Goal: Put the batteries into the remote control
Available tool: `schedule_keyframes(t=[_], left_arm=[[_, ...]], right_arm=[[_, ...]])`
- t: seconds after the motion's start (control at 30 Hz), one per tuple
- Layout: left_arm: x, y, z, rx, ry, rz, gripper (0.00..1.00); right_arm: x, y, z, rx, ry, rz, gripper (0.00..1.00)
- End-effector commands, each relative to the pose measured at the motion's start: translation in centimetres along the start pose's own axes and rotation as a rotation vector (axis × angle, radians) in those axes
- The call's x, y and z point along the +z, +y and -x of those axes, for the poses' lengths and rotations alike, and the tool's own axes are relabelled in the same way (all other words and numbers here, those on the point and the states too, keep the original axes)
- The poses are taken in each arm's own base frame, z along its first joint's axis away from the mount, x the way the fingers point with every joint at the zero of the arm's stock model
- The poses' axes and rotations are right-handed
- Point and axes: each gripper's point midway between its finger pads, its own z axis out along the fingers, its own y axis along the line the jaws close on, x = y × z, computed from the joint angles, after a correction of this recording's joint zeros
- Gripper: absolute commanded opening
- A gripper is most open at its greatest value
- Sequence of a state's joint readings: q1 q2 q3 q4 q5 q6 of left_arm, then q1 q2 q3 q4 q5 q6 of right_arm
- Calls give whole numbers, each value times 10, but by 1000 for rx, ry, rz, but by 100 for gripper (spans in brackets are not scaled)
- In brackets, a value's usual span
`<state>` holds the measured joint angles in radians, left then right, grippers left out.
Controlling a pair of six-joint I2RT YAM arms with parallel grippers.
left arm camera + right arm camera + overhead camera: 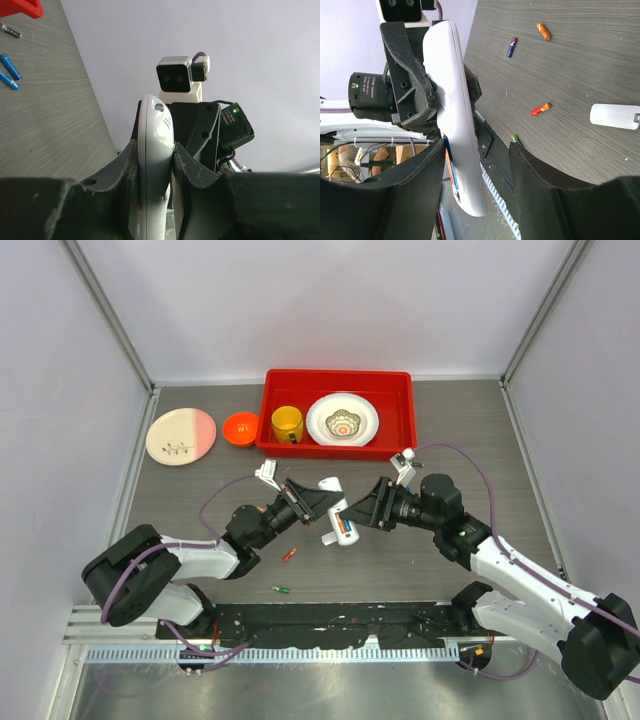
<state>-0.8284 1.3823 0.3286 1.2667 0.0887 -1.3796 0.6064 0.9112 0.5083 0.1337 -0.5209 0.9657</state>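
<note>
My left gripper (320, 502) (155, 148) is shut on the white remote control (337, 512) (155, 150) and holds it on edge above the table's middle. Blue and orange batteries (449, 167) (346, 530) sit in its open back near the lower end. My right gripper (354, 512) (477, 152) is open around that end of the remote control (455, 120); one finger is close to the battery side, the other stands well apart. Loose batteries lie on the table: red (290, 554) (540, 108), green (282, 589) (516, 140), orange (544, 31) and purple (512, 47).
A white back cover (615, 116) lies flat on the table. Two blue batteries (10, 66) lie near a red tray (400, 390) that holds a yellow cup (287, 423) and a patterned bowl (342, 420). An orange bowl (240, 428) and a pink plate (181, 435) sit at back left.
</note>
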Motion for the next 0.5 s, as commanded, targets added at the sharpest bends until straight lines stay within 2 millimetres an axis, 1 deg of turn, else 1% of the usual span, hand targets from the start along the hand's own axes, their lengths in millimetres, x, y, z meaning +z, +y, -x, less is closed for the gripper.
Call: schedule_keyframes(t=[0.0,0.07,0.17,0.23,0.27,0.37,0.43,0.47], left_arm=[[-2,-73,16,31,-60,-290,0],[-1,-71,16,30,-59,-286,0],[0,-70,16,28,-60,-284,0],[1,-71,16,27,-57,-286,0],[1,-70,16,28,-57,-285,0],[1,-73,16,30,-56,-293,0],[1,-74,16,30,-57,-294,0],[1,-74,16,32,-57,-296,0]], right_arm=[[0,15,4,-44,16,45,59],[0,16,3,-46,27,51,58],[1,15,-1,-52,48,56,55],[3,13,-4,-52,66,51,51],[3,10,-6,-49,77,42,45],[4,5,-7,-47,84,25,41],[3,5,-7,-50,81,21,40],[3,6,-6,-49,77,24,43]])
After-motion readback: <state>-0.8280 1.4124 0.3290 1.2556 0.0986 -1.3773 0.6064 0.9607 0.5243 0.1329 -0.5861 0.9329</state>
